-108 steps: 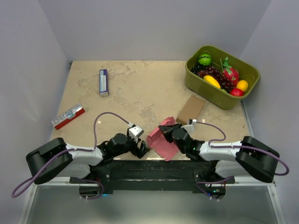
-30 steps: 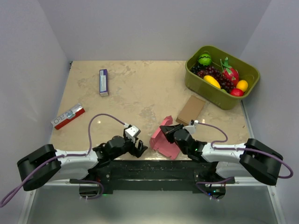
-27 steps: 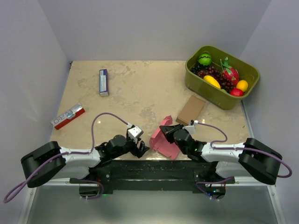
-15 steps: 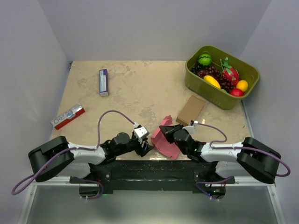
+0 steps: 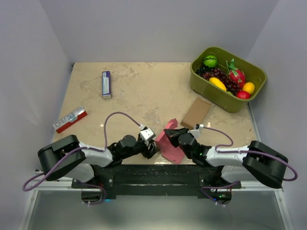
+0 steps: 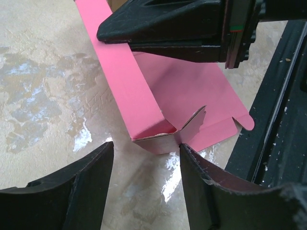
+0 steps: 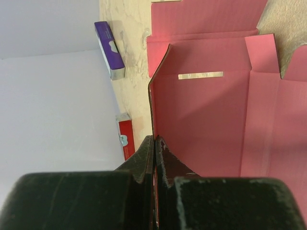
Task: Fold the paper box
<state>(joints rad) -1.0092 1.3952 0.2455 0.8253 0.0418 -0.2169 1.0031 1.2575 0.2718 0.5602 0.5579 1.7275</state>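
Note:
The paper box is a pink card sheet, partly folded, near the table's front edge between the arms. My right gripper is shut on one upright panel of it; the right wrist view shows the thin card edge pinched between the fingers, with the pink inside spreading to the right. My left gripper is open, low over the table, just left of the box. In the left wrist view a folded corner flap of the box lies just ahead of the open fingers, apart from them.
A brown cardboard box lies behind the right gripper. A green bin of toy fruit stands at the back right. A purple packet and a red-and-white packet lie at the left. The black base rail runs along the front.
My left gripper has moved right toward the box's left edge. My right gripper keeps its hold on the card, which has barely shifted.

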